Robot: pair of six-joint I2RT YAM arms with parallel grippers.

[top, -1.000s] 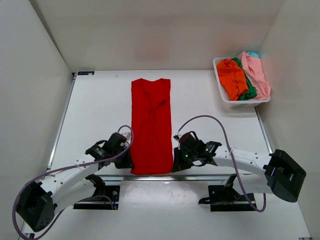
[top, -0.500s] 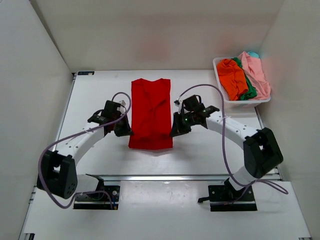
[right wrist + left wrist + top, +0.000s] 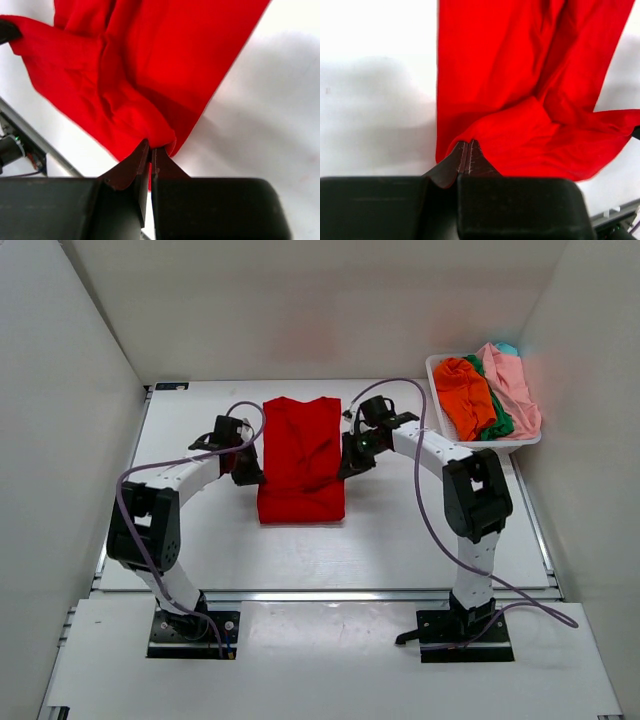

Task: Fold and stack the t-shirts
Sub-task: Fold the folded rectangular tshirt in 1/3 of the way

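White table (image 3: 420, 530), red t-shirt (image 3: 300, 462) edges pinched inside both jaws

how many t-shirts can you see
5: red one on the table; orange, green, pink and teal piled in the basket. More may lie hidden underneath.

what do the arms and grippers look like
The left arm and right arm have white link shells and black joint housings, each trailed by a purple cable. The left gripper and right gripper are black blocks with dark tapered fingers.
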